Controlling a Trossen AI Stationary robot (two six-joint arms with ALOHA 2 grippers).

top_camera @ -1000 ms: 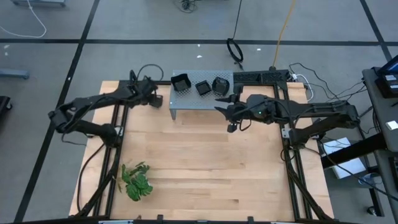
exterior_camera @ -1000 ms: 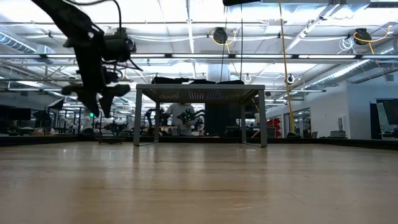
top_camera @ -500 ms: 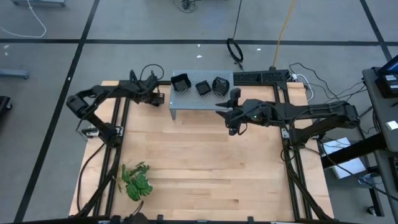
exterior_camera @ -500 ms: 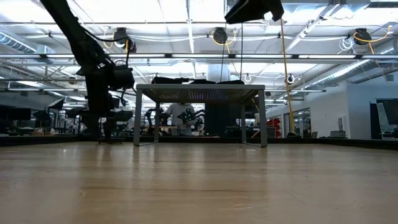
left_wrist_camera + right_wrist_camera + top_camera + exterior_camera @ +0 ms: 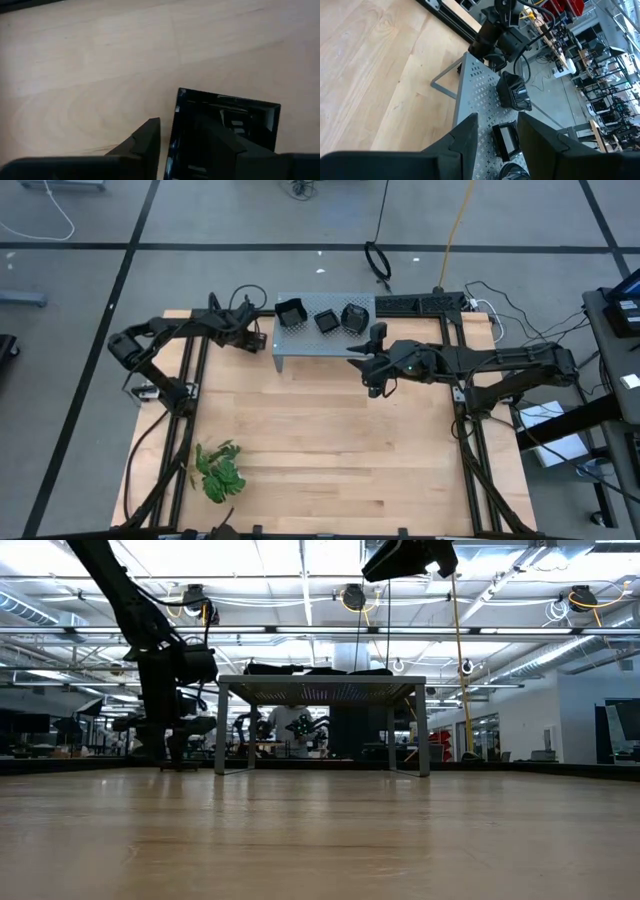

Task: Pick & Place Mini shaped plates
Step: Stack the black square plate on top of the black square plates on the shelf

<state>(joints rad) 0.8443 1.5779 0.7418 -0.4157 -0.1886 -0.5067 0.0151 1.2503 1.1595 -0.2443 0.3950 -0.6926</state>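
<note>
A: Where are the mini shaped plates sitting?

B: Three black ones [image 5: 325,317] are resting on the grey perforated stand [image 5: 300,340] at 12 o'clock of the table [image 5: 330,440]. A fourth, a square plate [image 5: 225,132], is showing in the left wrist view, resting on the wood.

A: Left gripper [image 5: 258,338]?

B: Its fingers are straddling that plate's edge, closing on it, likely so it can be set down just at 9 o'clock of the stand.

A: Right gripper [image 5: 374,385]?

B: Hanging at 5 o'clock of the stand, jaws parted, holding nothing, probably waiting. A green leafy sprig [image 5: 220,471] is lying at 7 o'clock, uninvolved.
</note>
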